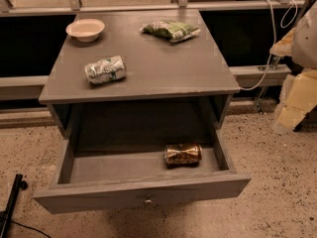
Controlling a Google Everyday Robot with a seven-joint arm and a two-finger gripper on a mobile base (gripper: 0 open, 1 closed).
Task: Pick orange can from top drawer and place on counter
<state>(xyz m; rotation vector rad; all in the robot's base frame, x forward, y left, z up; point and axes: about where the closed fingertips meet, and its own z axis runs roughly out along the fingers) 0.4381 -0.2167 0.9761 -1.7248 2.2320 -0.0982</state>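
The orange can (183, 153) lies on its side inside the open top drawer (141, 192), right of the middle and near the front panel. The drawer is pulled out, and its small round knob (147, 201) shows on the front. The counter (148, 53) is the grey top of the cabinet above it. My gripper (295, 95) shows only as a pale white and yellow shape at the right edge. It is right of the cabinet, well above counter height, and well apart from the can.
On the counter lie a silver-and-green can (105, 69) on its side at the left, a pale bowl (85, 29) at the back left and a green snack bag (171, 30) at the back right. White cables (271, 38) hang at the right. A black pole (12, 198) lies on the floor at the lower left.
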